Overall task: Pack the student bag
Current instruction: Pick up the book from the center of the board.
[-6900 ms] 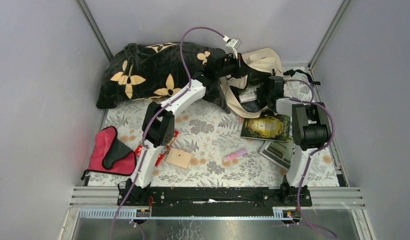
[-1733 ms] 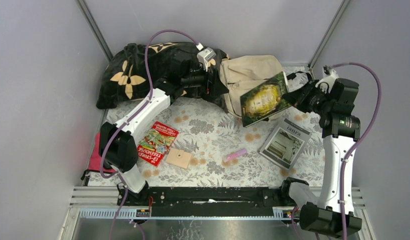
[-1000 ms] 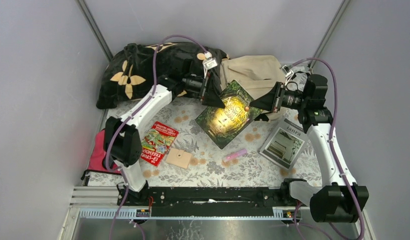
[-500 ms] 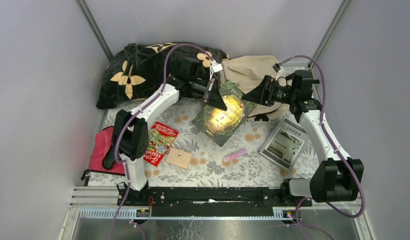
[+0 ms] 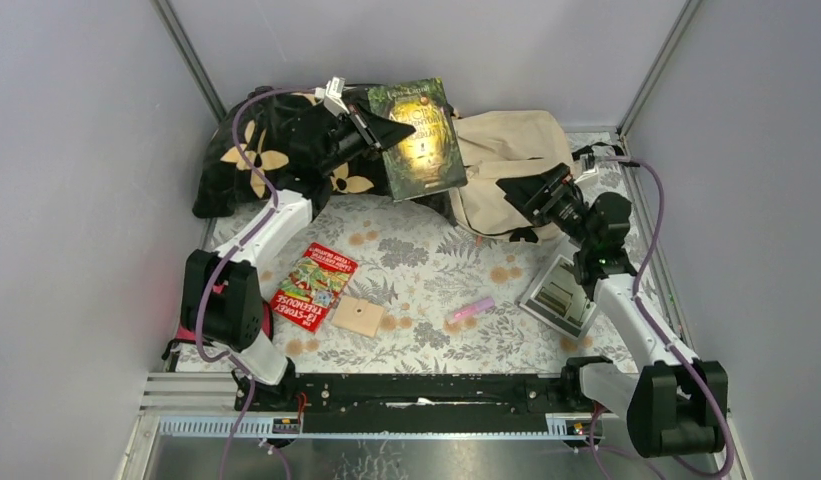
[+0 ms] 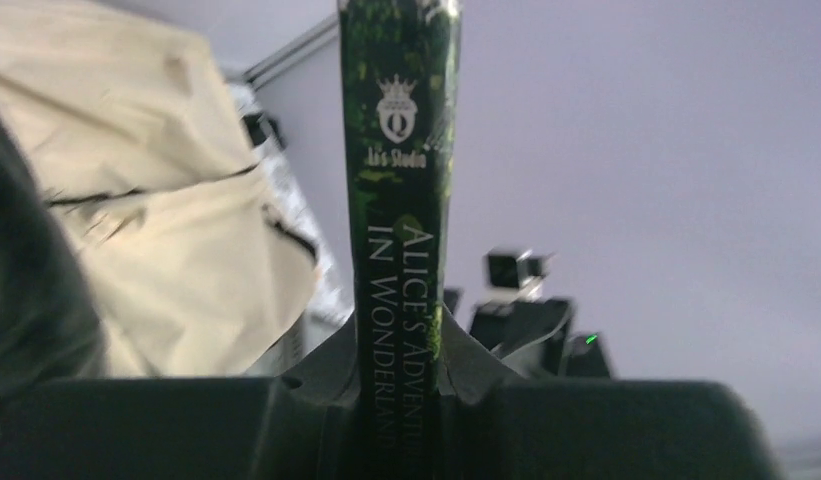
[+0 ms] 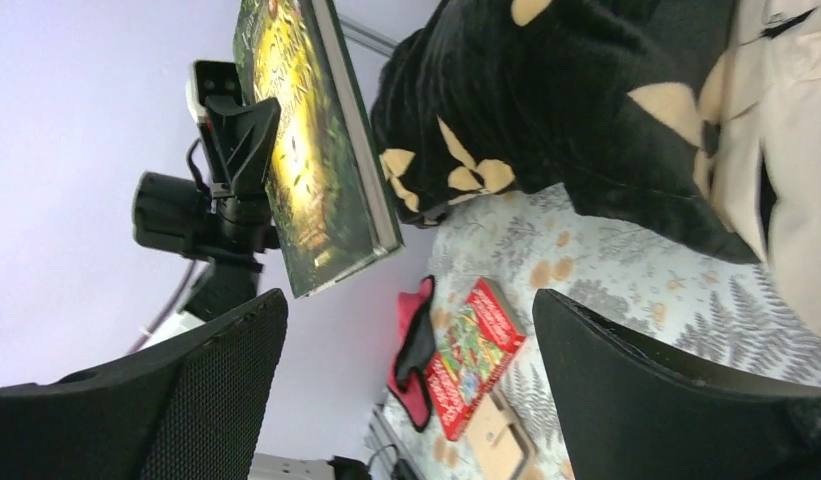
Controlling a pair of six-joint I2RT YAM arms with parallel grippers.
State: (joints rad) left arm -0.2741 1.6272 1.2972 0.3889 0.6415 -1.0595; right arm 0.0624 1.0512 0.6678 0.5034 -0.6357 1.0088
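Note:
The beige student bag (image 5: 511,160) lies at the back right, its flap shut as far as I can see. My left gripper (image 5: 378,128) is shut on the spine edge of a green Alice in Wonderland book (image 5: 418,135) and holds it high in the air, between the pillow and the bag. In the left wrist view the spine (image 6: 401,200) stands upright between the jaws of the left gripper (image 6: 398,345), with the bag (image 6: 156,180) to the left. My right gripper (image 5: 523,190) is open and empty at the bag's near edge. The right wrist view (image 7: 416,360) shows the held book (image 7: 306,140).
A black flower-patterned pillow (image 5: 276,150) fills the back left. A red book (image 5: 316,285), a beige case (image 5: 358,317) and a pink item (image 5: 471,308) lie mid-table. A grey book (image 5: 561,295) lies under the right arm. A red-and-black pouch (image 7: 414,340) lies at the left edge.
The green book passed from my right gripper to my left. The left arm lifted it up and back towards the pillow. The right gripper let go and drew back to the bag's front.

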